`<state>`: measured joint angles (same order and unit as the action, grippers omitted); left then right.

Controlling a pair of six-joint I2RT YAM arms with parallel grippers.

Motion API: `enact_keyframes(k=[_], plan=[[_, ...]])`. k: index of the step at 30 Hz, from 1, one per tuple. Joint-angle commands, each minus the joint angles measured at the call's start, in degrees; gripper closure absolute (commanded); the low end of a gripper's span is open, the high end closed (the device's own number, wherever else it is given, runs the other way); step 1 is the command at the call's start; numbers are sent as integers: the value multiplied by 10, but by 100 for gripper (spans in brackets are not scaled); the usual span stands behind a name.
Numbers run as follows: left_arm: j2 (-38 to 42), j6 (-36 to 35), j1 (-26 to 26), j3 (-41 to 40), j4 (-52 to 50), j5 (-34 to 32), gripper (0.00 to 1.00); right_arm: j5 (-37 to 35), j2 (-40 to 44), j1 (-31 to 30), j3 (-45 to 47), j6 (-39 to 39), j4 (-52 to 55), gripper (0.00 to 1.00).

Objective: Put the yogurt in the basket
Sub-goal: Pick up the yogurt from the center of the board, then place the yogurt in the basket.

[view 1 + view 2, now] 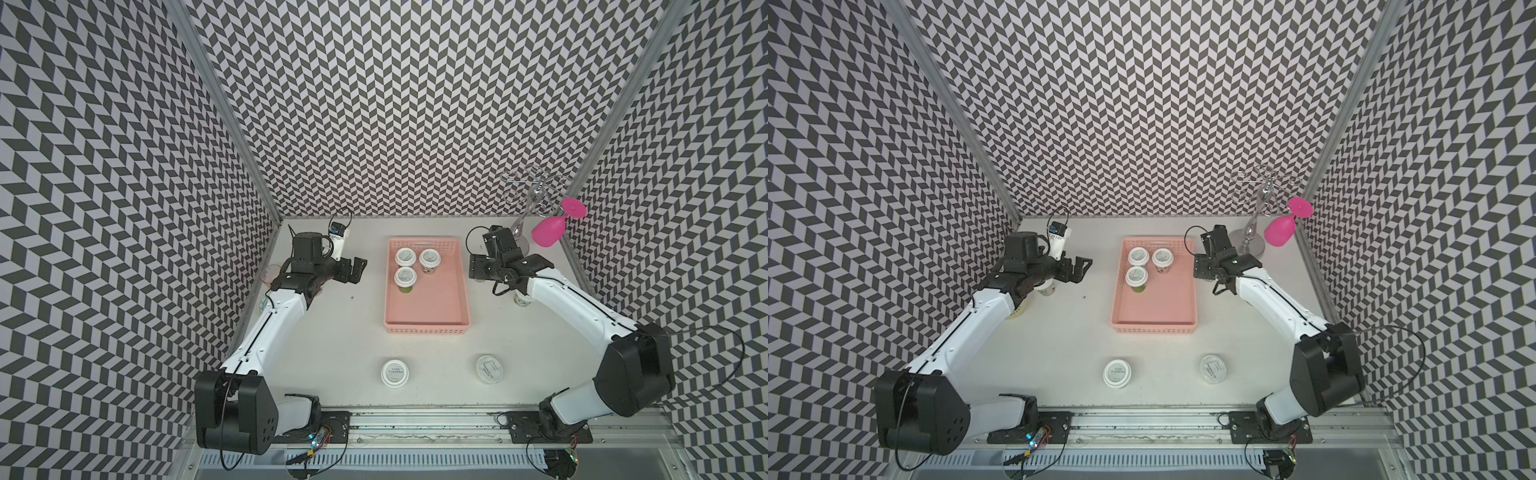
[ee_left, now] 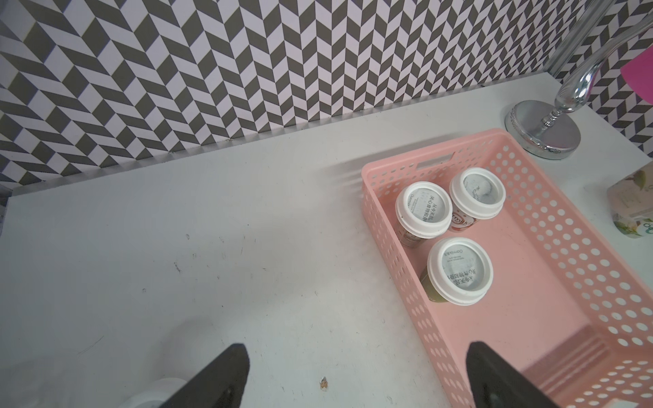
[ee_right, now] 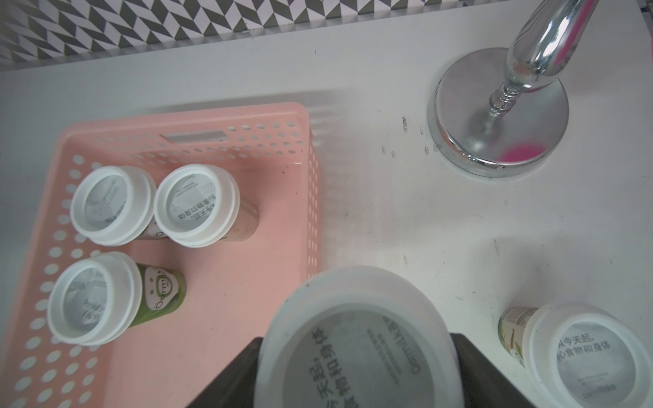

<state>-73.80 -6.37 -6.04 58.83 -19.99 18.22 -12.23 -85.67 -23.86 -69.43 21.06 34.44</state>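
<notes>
My right gripper (image 3: 358, 371) pinched yogurt (image 3: 357, 318) just beside basket (image 3: 183, 118); three cups (image 3: 196, 205) stood inside. My left gripper (image 2: 357, 374) spread, empty. Risk: low carry could snag yogurt on basket wall, slipping it loose.

A white table (image 1: 332, 332) fills the lower middle of both top views, boxed in by black-and-white chevron walls (image 1: 395, 104). At the upper right stands a chrome stand (image 1: 1248, 243), with a magenta wine glass (image 1: 547, 235) tilted beside it, foot uppermost. A clear pinkish tumbler (image 1: 268, 273) shows partly at mid-left. A dark speck (image 1: 352, 296) lies left of centre.
</notes>
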Motion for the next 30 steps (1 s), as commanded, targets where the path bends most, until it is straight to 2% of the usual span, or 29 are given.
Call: enact_keyframes(k=[1, 16, 30], plan=[[15, 3, 6, -11, 16, 12, 0, 13, 24, -14, -3, 6, 7, 22], [28, 10, 27, -20, 23, 18, 0, 31, -33, -103, -70, 22, 10, 23], [41, 17, 41, -29, 31, 27, 0, 45, -135, -146, -93, 22, -22, 23]])
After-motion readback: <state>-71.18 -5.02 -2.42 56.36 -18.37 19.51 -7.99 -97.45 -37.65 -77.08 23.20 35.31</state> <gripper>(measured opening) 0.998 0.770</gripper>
